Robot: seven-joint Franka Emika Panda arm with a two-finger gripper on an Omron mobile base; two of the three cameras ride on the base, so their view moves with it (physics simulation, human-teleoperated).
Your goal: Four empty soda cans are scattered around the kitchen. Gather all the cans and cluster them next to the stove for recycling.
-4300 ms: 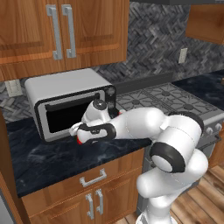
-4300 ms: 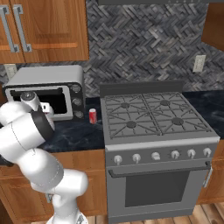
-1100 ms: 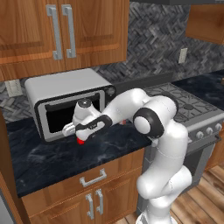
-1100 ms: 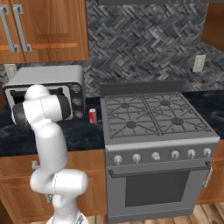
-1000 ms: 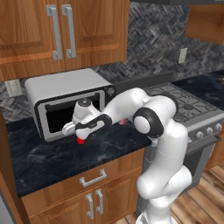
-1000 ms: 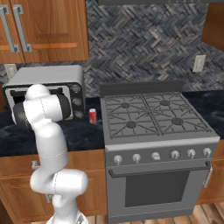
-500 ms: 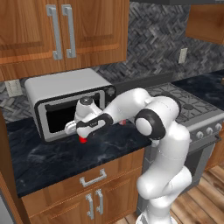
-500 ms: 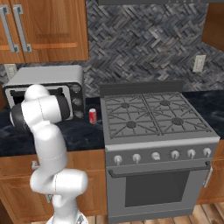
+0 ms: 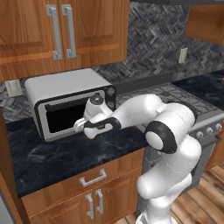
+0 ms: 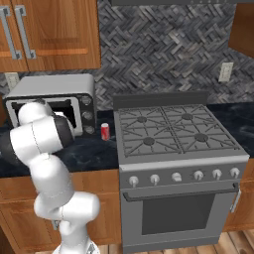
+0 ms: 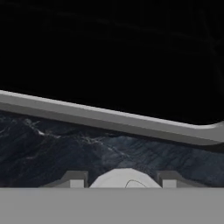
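Note:
My gripper (image 11: pixel 123 182) is shut on a soda can; its silver top (image 11: pixel 125 176) shows between the two fingertips (image 11: pixel 77 179). In the left base view the gripper (image 9: pixel 82 128) hangs low over the black counter, right in front of the toaster oven's dark door. A second soda can (image 10: pixel 104 131), red with a silver top, stands upright on the counter just left of the stove (image 10: pixel 173 136). The stove is a silver gas range with dark grates and front knobs.
The silver toaster oven (image 9: pixel 65 103) stands against the tiled wall, its glass door (image 11: pixel 113 52) close ahead of the hand. Wooden cabinets (image 9: pixel 61 30) hang above. Black marbled counter (image 9: pixel 65 153) runs left of the stove, with bare room before the toaster oven.
The hand has crept slightly up and to the right in front of the toaster oven, still shut on the can. The can beside the stove has not moved.

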